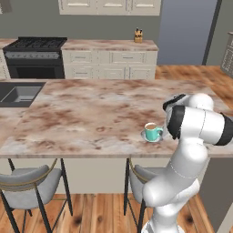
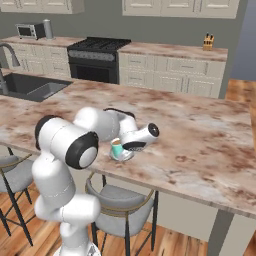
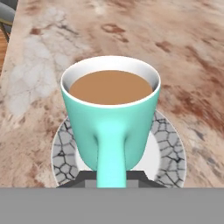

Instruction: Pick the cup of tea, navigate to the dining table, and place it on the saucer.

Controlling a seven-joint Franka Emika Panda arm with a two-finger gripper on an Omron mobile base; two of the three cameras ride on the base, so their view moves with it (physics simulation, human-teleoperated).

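Observation:
The cup of tea (image 3: pixel 109 118) is a teal mug with a white inner rim and brown liquid. It stands upright over the middle of the saucer (image 3: pixel 171 146), a pale round plate with a crackled rim. Both are near the front edge of the dining table (image 1: pixel 86 113), with the cup (image 1: pixel 152 131) on the saucer (image 1: pixel 146 137). My gripper (image 3: pixel 112 177) is shut on the cup's handle, which runs down between the two dark tips. In the right base view the hand reaches the cup (image 2: pixel 116 148) from its right, with the gripper (image 2: pixel 124 148) at the handle and the saucer (image 2: pixel 121 158) beneath.
Grey stools (image 1: pixel 29 182) (image 2: pixel 120 210) stand under the table's front edge. A sink (image 1: pixel 18 94) is set into the table's left end. The stove (image 1: pixel 35 57), knife block (image 1: pixel 138 35) and microwave (image 2: pixel 27 31) line the back counter.

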